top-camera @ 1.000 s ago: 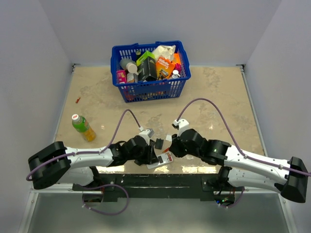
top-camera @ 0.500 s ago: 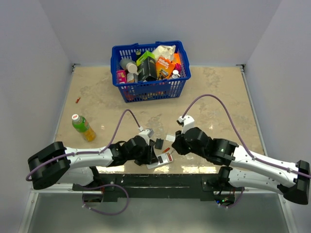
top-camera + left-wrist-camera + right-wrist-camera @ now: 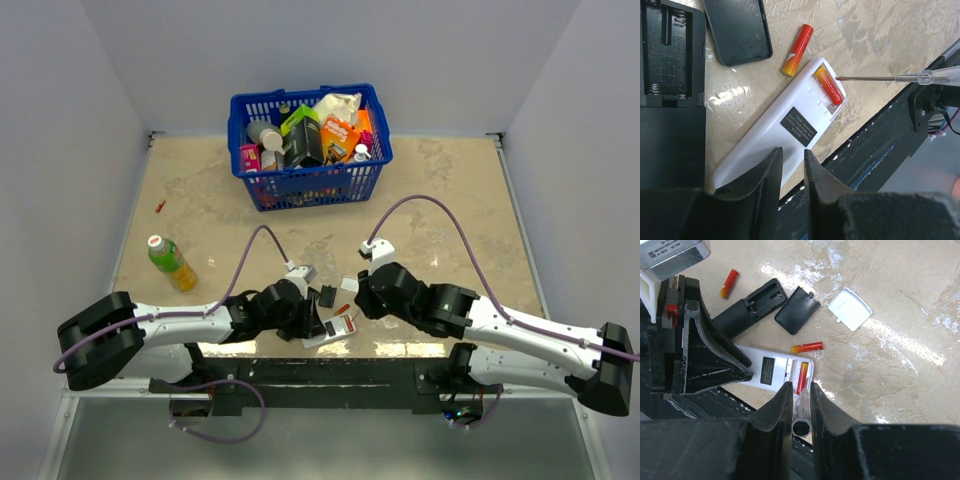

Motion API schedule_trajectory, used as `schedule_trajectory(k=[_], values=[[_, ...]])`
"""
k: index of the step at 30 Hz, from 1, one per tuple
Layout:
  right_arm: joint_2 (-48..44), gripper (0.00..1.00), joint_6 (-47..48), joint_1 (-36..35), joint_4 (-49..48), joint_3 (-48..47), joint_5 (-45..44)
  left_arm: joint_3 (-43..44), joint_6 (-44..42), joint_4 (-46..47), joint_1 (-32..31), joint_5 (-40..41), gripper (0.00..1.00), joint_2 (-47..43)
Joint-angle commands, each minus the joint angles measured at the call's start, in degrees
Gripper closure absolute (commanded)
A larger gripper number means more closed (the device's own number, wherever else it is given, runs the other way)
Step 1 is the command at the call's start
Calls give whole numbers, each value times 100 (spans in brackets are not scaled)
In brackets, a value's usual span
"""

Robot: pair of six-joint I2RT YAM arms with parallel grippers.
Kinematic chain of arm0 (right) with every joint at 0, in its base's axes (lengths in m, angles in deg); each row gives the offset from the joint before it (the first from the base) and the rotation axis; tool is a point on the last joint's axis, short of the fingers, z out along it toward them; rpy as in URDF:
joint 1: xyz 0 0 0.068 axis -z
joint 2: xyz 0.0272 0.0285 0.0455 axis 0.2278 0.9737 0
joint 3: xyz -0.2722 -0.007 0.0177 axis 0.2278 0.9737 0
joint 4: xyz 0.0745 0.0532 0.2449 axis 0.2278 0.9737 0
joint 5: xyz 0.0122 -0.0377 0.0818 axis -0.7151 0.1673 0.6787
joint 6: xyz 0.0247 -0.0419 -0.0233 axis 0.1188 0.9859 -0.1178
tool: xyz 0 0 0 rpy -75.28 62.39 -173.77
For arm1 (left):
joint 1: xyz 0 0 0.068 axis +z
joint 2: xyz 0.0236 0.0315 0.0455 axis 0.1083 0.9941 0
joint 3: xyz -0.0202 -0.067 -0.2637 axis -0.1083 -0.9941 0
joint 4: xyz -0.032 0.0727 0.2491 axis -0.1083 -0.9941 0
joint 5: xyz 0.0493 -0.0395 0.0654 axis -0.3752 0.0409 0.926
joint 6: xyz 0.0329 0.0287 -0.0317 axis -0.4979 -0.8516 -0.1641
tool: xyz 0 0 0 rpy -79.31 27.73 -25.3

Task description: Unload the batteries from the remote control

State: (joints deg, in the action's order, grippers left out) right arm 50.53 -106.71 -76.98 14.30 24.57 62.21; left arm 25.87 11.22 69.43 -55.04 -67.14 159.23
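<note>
Right pincer (image 3: 801, 387) clenched on a screwdriver (image 3: 905, 78), tip at the battery (image 3: 829, 86) seated in the white remote (image 3: 760, 145) just ahead, one cell (image 3: 797, 50) already loose beyond it — next calls for gentle levering upward; left pincer (image 3: 792, 152) at the remote's end, grip unclear.

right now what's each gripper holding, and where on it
Right gripper: the screwdriver, by its clear handle. Left gripper: over the white remote's end, grip cannot be told.
</note>
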Motion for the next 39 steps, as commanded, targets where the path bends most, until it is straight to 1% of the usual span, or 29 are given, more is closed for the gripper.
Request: schedule_trajectory(k=[1,22,24,27,31,33,35,39], values=[[-66,100,4,-26,-174,104,-147,60,-116,-369,-27,230,71,77],[-93,100,-119,-26,-491,517,187,51,-116,-343,-27,230,71,120],[-58,100,-207,-26,-465,552,187,51,-116,-343,-27,230,71,155],[74,100,-706,-26,-333,631,309,42,-116,-343,-27,230,71,208],[-277,100,-1165,-26,-385,999,363,42,-107,-316,-27,222,71,235],[-698,100,-1358,-26,-464,1193,433,42,-98,-299,-27,213,71,243],[-1092,100,-1438,-9,-561,1273,512,60,-98,-299,-27,204,71,244],[-1367,100,-1561,44,-833,1527,696,77,-63,-308,-27,221,71,252]])
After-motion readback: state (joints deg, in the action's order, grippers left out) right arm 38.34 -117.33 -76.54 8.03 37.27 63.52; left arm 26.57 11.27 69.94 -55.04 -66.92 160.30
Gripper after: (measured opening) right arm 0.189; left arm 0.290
